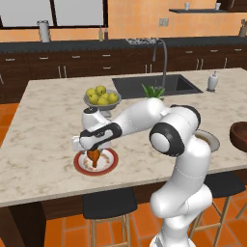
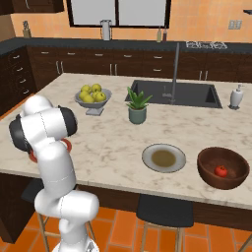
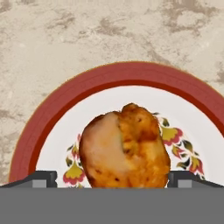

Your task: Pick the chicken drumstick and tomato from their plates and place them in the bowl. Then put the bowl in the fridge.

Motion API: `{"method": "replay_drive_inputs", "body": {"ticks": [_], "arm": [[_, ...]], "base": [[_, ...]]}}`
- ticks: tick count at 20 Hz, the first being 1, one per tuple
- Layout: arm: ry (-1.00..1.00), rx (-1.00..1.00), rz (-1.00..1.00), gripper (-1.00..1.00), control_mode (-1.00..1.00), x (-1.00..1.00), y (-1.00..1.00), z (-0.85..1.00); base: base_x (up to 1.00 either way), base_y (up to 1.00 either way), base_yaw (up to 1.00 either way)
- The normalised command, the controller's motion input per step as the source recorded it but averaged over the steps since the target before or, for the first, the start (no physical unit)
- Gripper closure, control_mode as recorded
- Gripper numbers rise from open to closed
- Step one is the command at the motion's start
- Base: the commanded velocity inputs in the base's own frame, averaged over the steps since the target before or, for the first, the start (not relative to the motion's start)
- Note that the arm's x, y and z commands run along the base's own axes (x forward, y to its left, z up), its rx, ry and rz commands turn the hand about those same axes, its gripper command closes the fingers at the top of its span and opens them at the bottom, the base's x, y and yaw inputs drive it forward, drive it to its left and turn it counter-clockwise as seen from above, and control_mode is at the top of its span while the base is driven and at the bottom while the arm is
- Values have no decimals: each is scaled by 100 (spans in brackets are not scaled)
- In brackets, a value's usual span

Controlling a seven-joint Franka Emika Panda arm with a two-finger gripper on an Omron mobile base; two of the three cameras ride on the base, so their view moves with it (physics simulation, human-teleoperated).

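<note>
We see a marble worktop (image 1: pixel 43 140) on an island with a sink (image 2: pixel 189 93) at twelve o'clock, dark cabinets (image 1: pixel 53 65) beyond. Our end effector (image 1: pixel 92 153) hangs released over the chicken drumstick (image 3: pixel 124 148) on its red-rimmed plate (image 3: pixel 52 118). The tomato (image 2: pixel 221 171) lies in the bowl (image 2: pixel 231 182) at four o'clock.

The island counter (image 2: pixel 113 142) is seen as polished stone, beige with grey veins. The chicken drumstick (image 3: pixel 124 146) is shown with a rough, browned, slightly greasy skin. The red-rimmed plate (image 3: pixel 87 87) looks like smooth glazed ceramic, painted with flowers. The bowl (image 2: pixel 222 167) is made of dark wood with a soft sheen, and the tomato (image 2: pixel 221 171) inside is glossy. The tap (image 2: pixel 175 69) appears as brushed metal.
</note>
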Motion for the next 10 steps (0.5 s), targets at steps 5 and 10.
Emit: {"method": "replay_drive_inputs", "body": {"ticks": [5, 10], "arm": [[0, 0, 0, -100, -100, -18, -38, -4], [-2, 0, 0, -100, -100, -11, -19, -3]], "base": [[0, 0, 0], [0, 0, 0]]}}
